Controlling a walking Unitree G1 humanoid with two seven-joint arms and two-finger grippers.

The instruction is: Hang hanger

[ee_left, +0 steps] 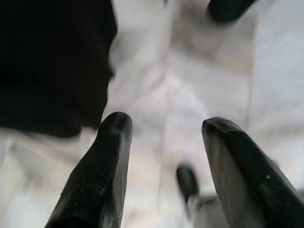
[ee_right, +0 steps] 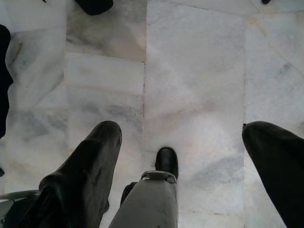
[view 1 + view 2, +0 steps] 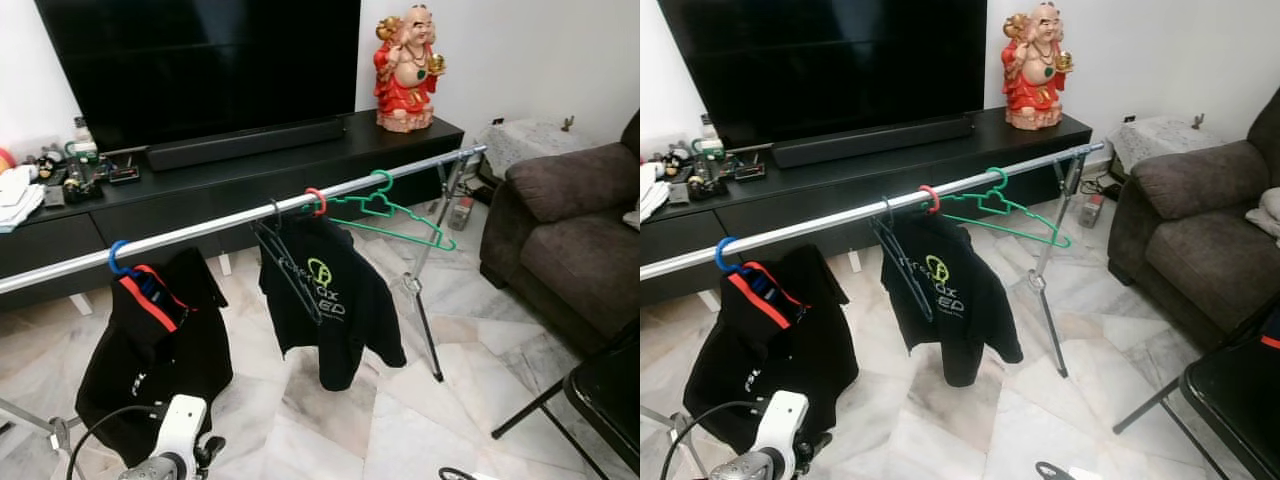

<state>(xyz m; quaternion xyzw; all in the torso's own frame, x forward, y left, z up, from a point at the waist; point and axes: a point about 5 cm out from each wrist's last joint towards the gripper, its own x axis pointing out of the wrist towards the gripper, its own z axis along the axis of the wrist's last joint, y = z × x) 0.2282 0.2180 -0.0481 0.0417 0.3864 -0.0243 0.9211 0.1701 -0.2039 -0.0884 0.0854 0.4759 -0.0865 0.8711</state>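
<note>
Rail: one silver clothes rail (image 3: 230, 222) is running across the room, rising toward the robot's right, standing on thin tripod legs (image 3: 425, 320).
Hangers: four are hanging on the rail — a blue hanger (image 3: 118, 262), a dark hanger (image 3: 285, 262), a red hook (image 3: 316, 201) and a green hanger (image 3: 395, 218).
Task's thing: the green hanger is sitting bare on the rail, farthest to the right, its hook over the bar.
Garments: two black jackets are hanging, one with red trim (image 3: 155, 345) on the blue hanger, one with a printed logo (image 3: 330, 300) at the middle.
Left claw (image 1: 164, 137): its two fingers are spread apart and gripping nothing, pointing down at the marble floor (image 2: 199, 85) beside dark cloth.
Right claw (image 2: 183, 137): it is released too, fingers wide over bare floor, gripping nothing.
Edges: a brown sofa (image 3: 560, 230) and a black folding chair (image 3: 600, 395) are closing in the right side; a low black TV counter (image 3: 250, 170) is standing behind the rail.
Open room: pale floor is lying free between the rail's leg and the sofa.
</note>
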